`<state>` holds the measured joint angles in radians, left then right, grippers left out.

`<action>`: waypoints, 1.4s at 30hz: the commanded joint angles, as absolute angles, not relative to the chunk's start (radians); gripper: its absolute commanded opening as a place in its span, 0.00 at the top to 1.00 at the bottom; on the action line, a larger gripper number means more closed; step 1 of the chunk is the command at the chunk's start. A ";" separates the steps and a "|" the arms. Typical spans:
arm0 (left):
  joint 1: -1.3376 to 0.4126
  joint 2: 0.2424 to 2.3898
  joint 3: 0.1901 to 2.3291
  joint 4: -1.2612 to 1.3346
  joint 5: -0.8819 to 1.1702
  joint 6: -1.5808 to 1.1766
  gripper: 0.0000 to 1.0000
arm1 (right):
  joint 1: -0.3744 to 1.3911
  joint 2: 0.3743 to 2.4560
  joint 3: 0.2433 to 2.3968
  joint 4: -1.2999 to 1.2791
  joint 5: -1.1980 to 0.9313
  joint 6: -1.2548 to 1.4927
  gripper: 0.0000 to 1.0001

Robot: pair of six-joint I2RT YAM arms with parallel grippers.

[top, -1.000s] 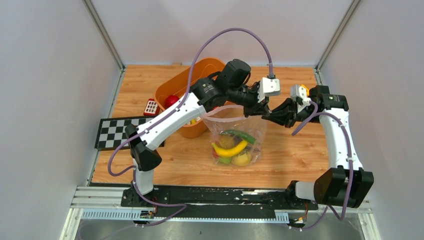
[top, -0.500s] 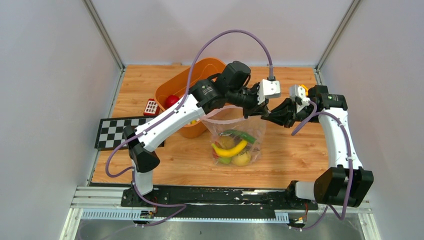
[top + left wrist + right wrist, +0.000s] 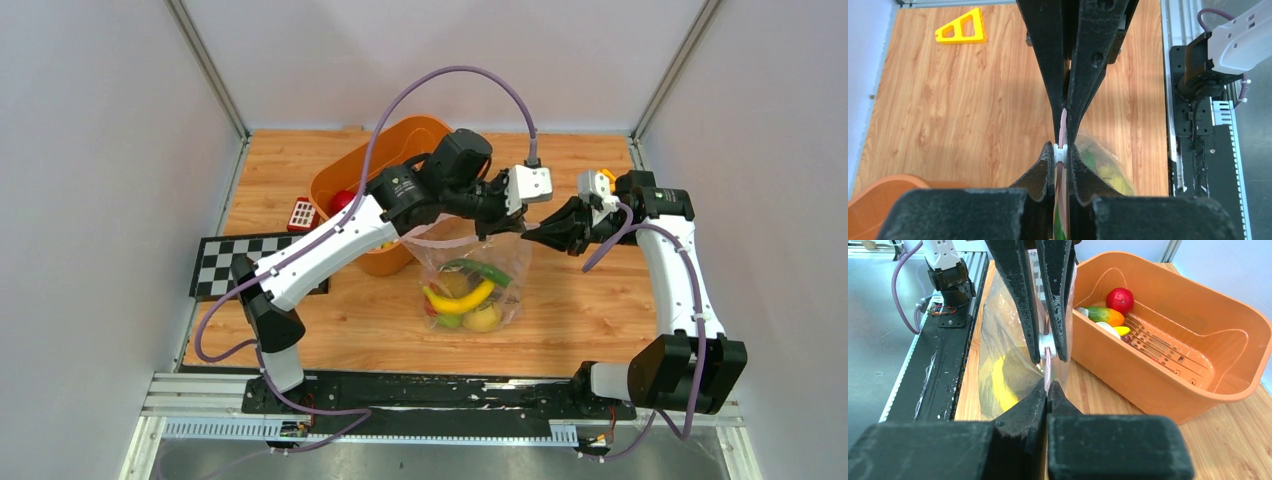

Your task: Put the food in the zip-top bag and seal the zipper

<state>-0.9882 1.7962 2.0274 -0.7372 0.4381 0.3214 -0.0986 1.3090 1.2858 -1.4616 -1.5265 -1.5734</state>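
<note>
The left claw (image 3: 1061, 159) is clamped on the zipper (image 3: 1063, 122), its fingers pinching a small white slider (image 3: 1060, 151) on the pink strip. Tip to tip with it, just beside, the right claw (image 3: 1048, 388) is pressed together on the same strip. The zipper stands on edge between the two claws, lifted off the worktop (image 3: 585, 300). The bag (image 3: 507, 258) hangs from it, just beside the basket (image 3: 352, 168), on the side of the right arm. On the basket's side of the left claw the bag's mouth gapes in a loop. A banana (image 3: 458, 298), a lemon (image 3: 483, 318) and green pieces lie low in the bag. Inside the basket sit a red fruit (image 3: 1119, 300), a mango (image 3: 1105, 315) and some smaller pieces.
</note>
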 commanded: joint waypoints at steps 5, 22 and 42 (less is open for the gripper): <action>-0.956 1.672 1.904 -0.780 0.364 0.336 1.00 | -0.112 1.295 1.313 -1.467 -1.582 -1.586 1.00; -0.864 1.489 1.699 -0.734 0.311 0.324 1.00 | -0.132 1.294 1.323 -1.411 -1.547 -1.486 1.00; -0.890 1.605 1.870 -0.776 0.511 0.316 1.00 | 0.087 1.080 1.201 -0.565 -1.078 -0.546 0.20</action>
